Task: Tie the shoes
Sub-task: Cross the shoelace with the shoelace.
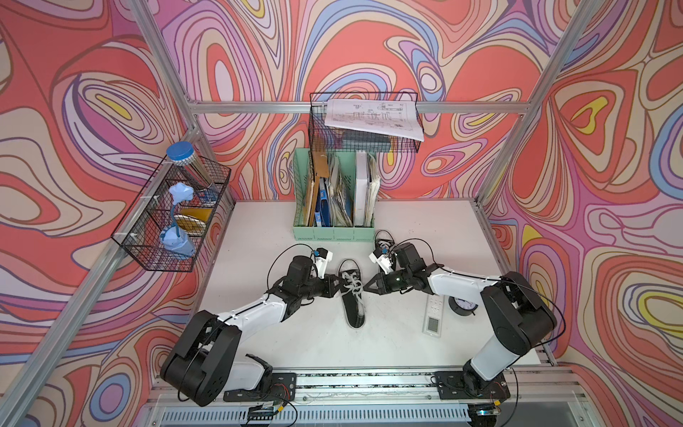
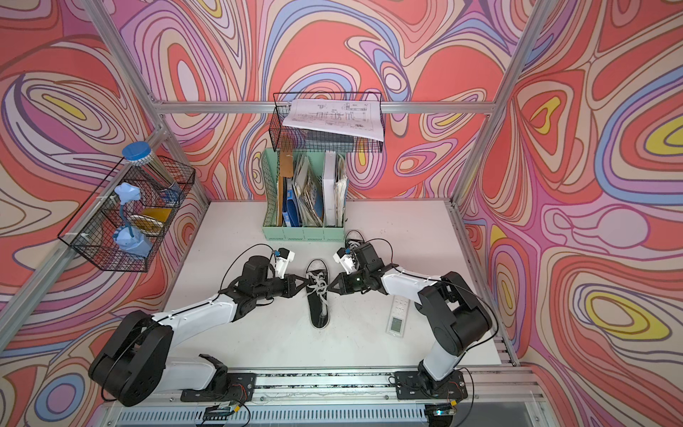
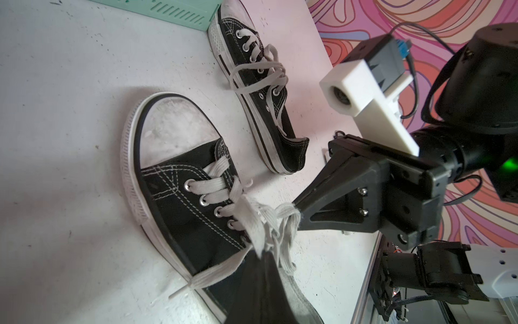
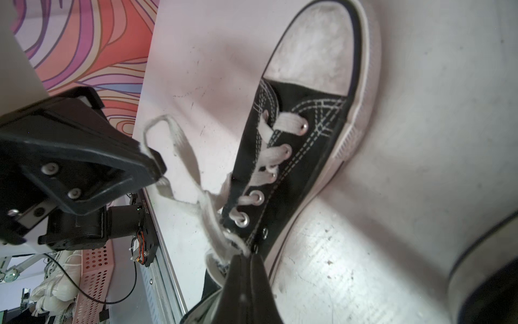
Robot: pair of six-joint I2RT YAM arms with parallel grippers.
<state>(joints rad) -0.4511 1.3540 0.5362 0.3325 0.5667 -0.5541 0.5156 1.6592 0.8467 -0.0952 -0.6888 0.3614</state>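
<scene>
One of the shoes (image 1: 354, 299) (image 2: 319, 299), black canvas with white laces and white sole trim, lies mid-table with its toe toward the back. My left gripper (image 1: 345, 284) (image 2: 308, 281) (image 3: 259, 254) is at its left side, shut on a white lace loop (image 4: 171, 131). From the right, my right gripper (image 1: 366, 287) (image 2: 330, 288) (image 4: 246, 256) meets it, shut on another strand of lace (image 3: 288, 213) by the upper eyelets. A loose knot (image 4: 207, 199) joins the strands between the two grippers. The other shoe (image 1: 382, 239) (image 3: 260, 92) lies behind the right arm, its laces loose.
A green file holder (image 1: 332, 207) stands at the back centre, under a wire basket of papers (image 1: 366, 122). A second wire basket (image 1: 173, 222) hangs at the left. A white remote (image 1: 433, 314) and a small clock (image 1: 462, 305) lie under the right arm.
</scene>
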